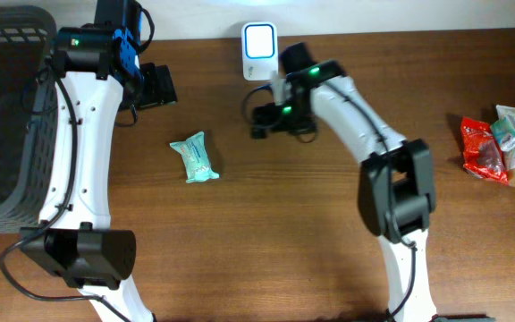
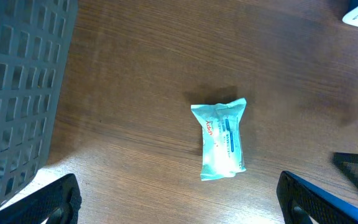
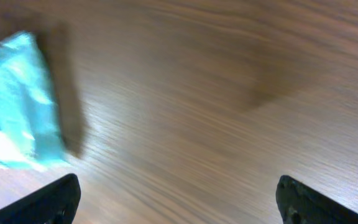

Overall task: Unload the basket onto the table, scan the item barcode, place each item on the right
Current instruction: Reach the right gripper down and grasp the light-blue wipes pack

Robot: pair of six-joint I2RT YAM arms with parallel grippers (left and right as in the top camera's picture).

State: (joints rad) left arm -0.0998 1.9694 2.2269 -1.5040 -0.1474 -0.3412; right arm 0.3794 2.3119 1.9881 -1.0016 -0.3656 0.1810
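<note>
Centrally, teal packet (image 1: 194, 158) lies well apart from basket (image 1: 7, 134) wall; left hand (image 1: 161, 88), right hand (image 1: 257, 122) both released, spread wide.

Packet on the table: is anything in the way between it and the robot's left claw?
No, nothing visible is in the way. The teal packet lies alone on the bare table, in plain view between the fingers of the open left gripper. The grey basket sits off to one side, apart from it.
</note>
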